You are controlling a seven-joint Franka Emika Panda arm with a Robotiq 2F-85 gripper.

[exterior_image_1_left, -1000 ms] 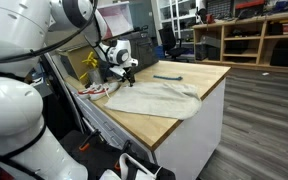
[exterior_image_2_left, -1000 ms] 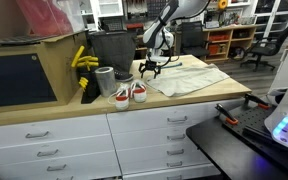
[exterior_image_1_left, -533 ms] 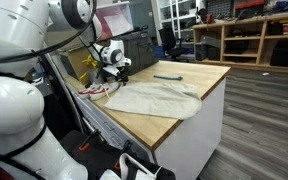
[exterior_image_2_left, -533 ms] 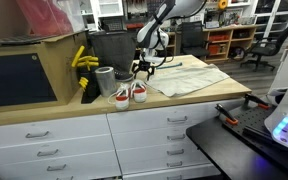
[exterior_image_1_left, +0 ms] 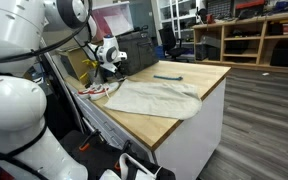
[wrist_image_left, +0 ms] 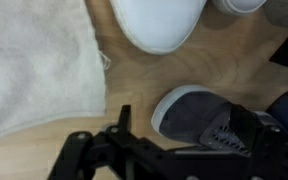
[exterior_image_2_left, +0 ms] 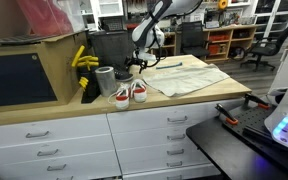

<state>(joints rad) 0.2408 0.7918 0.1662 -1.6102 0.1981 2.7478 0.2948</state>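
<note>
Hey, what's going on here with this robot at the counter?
The arm hovers, jaws open and empty, over shoes near the counter's edge. The wrist view shows a gray shoe right below, a white shoe beyond it and a towel alongside.

An ext. view looked along the countertop (exterior_image_1_left: 199, 80) from beside the arm (exterior_image_1_left: 14, 100); an ext. view faced the drawers (exterior_image_2_left: 174, 125) from farther back. Wrist cam looked straight down, v. close. All shared towel (exterior_image_2_left: 184, 78) and shoes (exterior_image_2_left: 130, 93).
</note>
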